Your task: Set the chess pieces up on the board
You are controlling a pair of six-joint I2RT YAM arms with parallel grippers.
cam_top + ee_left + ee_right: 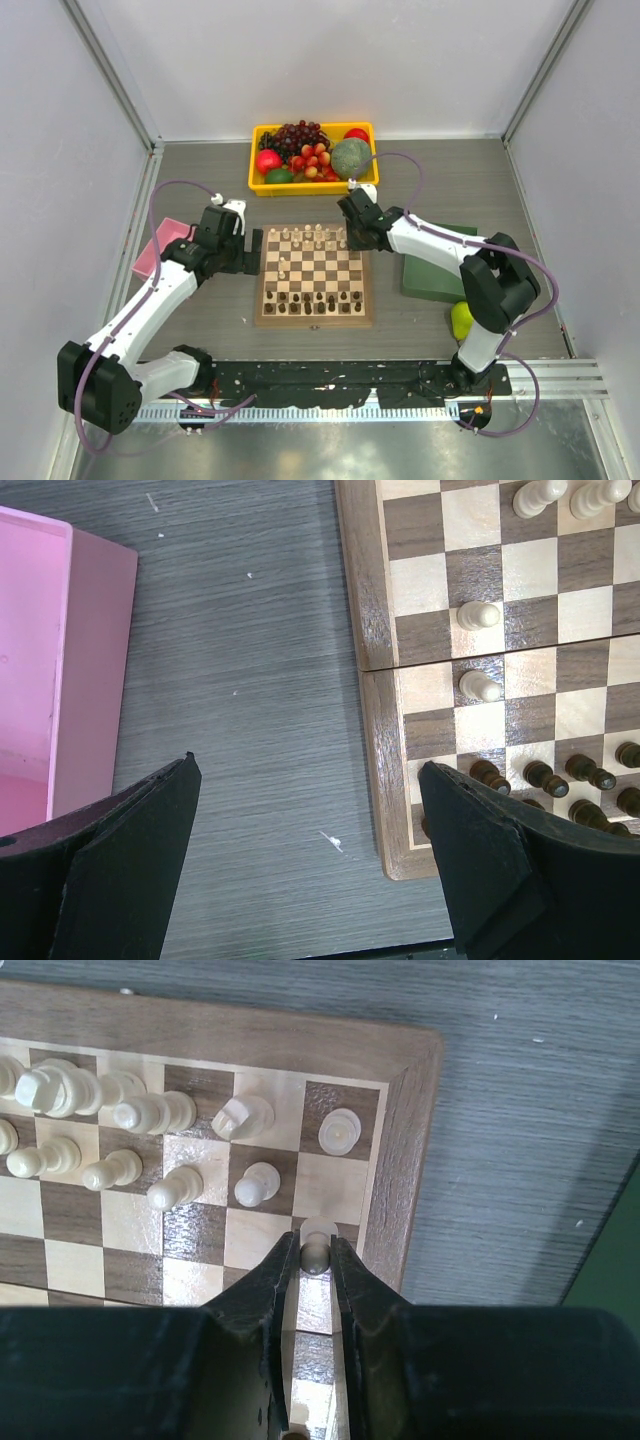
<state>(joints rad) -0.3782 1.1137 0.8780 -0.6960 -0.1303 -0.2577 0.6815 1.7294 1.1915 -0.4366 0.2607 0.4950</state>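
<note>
**Top external view.** The board (314, 320) lies on the tabletop (430, 190) between the two arms. The white chess pieces (310, 238) stand along its far rows and the dark ones along the near rows. The right end effector (352, 232) hangs over the far right corner. The left end effector (250, 252) sits just beside the board's left border, off the squares.

**Left wrist view.** I read the left end effector as spread fully wide and holding nothing (bare tabletop shows between its fingers). Two stray white pawns (478, 615) stand mid-board on the second file from the edge, out of line with their row.

**Right wrist view.** The right end effector is pinched tight on a white pawn (318, 1230), gripped near the head over the edge column. It is just short of the vacant light square (330, 1185) below the corner piece (340, 1130). Whether its base touches the wood I cannot tell.

To finish this step well, I would:
- carry the pawn onto that vacant square and centre it;
- lower it until the base sits flat;
- part the fingers only a little, since the neighbouring pawn (257, 1182) stands close;
- withdraw straight up.
</note>
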